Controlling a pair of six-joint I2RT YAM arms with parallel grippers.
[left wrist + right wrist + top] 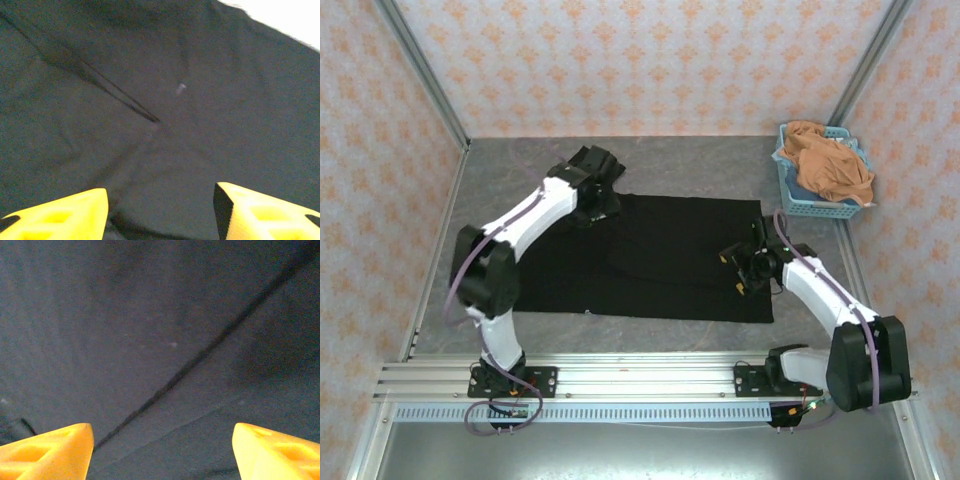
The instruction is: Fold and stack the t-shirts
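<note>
The black t-shirt [660, 255] lies spread flat on the grey table, plain side up, with a fold crease [120, 95] across it. My left gripper [592, 212] hovers over the shirt's far left corner. Its yellow fingers [65, 212] stand apart, open, with bare black cloth between them [160, 210]. My right gripper [732, 272] hangs over the shirt's right edge, open too [162, 452], with a dark seam line [200, 357] running under it. The orange-tan t-shirt [830, 165] sits crumpled in the basket at the far right.
The light-blue lattice basket [790, 195] stands in the far right corner against the wall. Patterned walls close in the table on three sides. Grey tabletop [720, 165] shows behind the black shirt, and a metal rail [640, 380] runs along the near edge.
</note>
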